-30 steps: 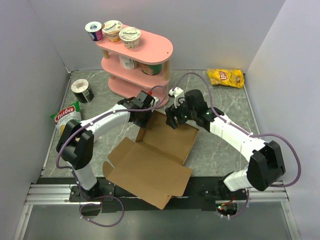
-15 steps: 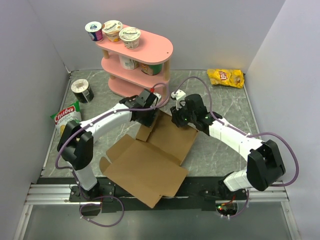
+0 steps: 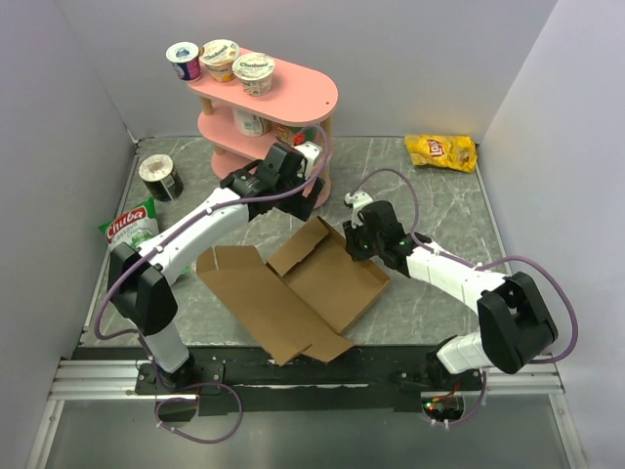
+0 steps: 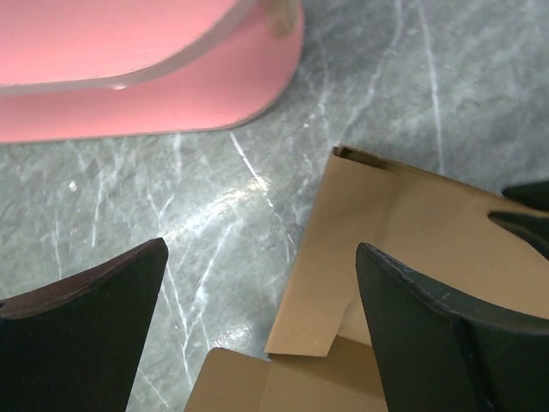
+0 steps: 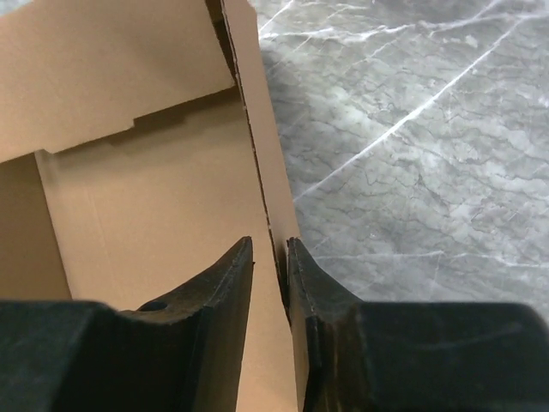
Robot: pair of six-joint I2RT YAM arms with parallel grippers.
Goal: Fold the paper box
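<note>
The paper box is a brown cardboard sheet lying in the middle of the table, flaps spread to the left and front. Its right part forms a shallow tray with raised walls. My left gripper hovers over the box's far corner by the pink shelf. In the left wrist view this gripper is wide open and empty, with a flap of the box below it. My right gripper sits at the tray's far right wall. In the right wrist view it is shut on that thin upright wall of the box.
A pink three-tier shelf with yogurt cups stands at the back, its base close to my left gripper. A dark can and a green snack bag lie at the left. A yellow chips bag lies at the back right.
My left gripper opened, let go of the box's flap and drew back toward the shelf. My right gripper closed on the far right wall. The box dropped and now lies in about the same place.
</note>
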